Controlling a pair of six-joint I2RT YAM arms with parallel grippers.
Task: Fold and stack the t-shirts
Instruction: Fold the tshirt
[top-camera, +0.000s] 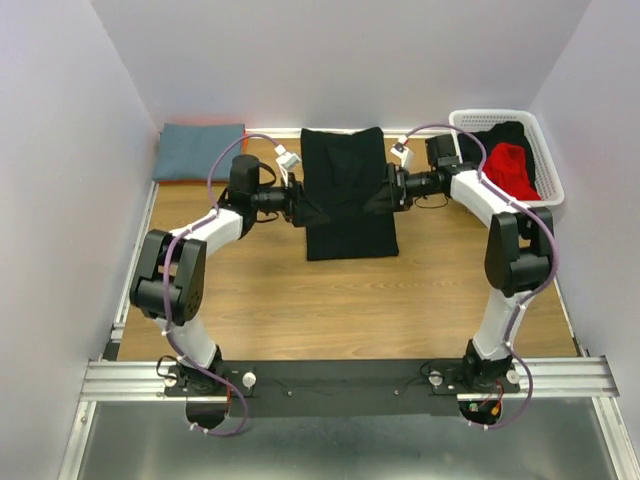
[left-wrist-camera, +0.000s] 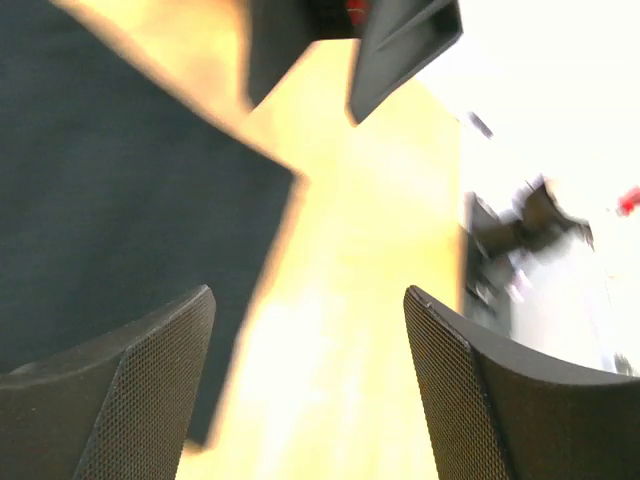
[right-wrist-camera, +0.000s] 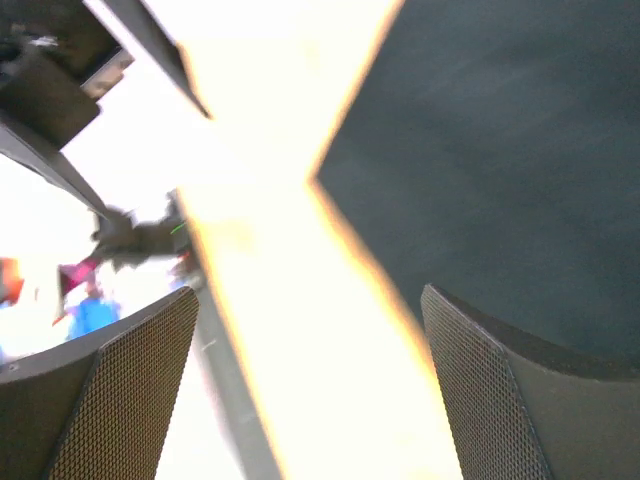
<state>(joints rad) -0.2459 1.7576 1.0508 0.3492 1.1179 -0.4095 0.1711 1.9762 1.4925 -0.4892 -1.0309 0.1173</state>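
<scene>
A white plastic mesh basket (top-camera: 553, 172) stands at the far right corner of the wood-grain tabletop (top-camera: 260, 300), holding a bright red t-shirt (top-camera: 510, 170) bunched on top of crumpled black cloth (top-camera: 500, 134) that fills the rest of the basket; how many garments that black heap holds cannot be told. At the centre of the table's far edge lies a large black t-shirt (top-camera: 345, 190), spread flat as a long upright rectangle with its sides turned in. The two white-and-black arms reach in from either side. The left gripper (top-camera: 298, 207) sits at the shirt's left edge and the right gripper (top-camera: 383, 198) at its right edge, the two facing each other across the cloth. The left wrist camera shows the left gripper (left-wrist-camera: 308, 300) with its textured black fingers (left-wrist-camera: 150, 380) spread wide and nothing between them, the black shirt (left-wrist-camera: 110, 200) under and beyond the left finger. The right gripper (right-wrist-camera: 310, 300) is likewise released and empty, the black shirt (right-wrist-camera: 500, 150) beside its right finger. A folded slate-blue t-shirt (top-camera: 200, 150) rests in the far left corner, well apart from the basket. Small white blocks (top-camera: 288, 158) ride on the wrists; any marking on them is too small to read.
</scene>
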